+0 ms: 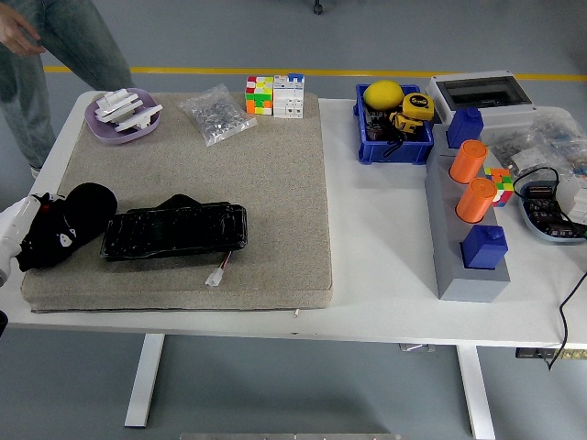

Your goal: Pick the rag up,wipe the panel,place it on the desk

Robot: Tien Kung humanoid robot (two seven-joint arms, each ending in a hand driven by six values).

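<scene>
Head view: the left hand (16, 240) sits at the left edge of the white table (385, 238), low over the near-left corner of the grey mat (266, 183). Its black fingers are closed around the black rag (69, 225) — the bunched cloth bulges out to the right of the grip, resting on the mat. Just right of the rag, touching or nearly so, lies the black panel (174, 231), long side running left to right, with a small white connector (216, 276) on a red wire at its near-right end.

At the far side of the mat: a purple dish (122, 117) with white pieces, a clear bag of small parts (215, 114), and a colour cube (260, 95) beside a white block (289, 95). Off the mat to the right, a blue bin (394, 137) holds a yellow ball (382, 94) and a tape measure (415, 107). Further right, a grey stand (463, 266) carries two orange cylinders (471, 180) and blue blocks.

A person (60, 55) in jeans stands at the far-left corner — one hand hanging free, well apart from the table's things.

The right arm does not show.
</scene>
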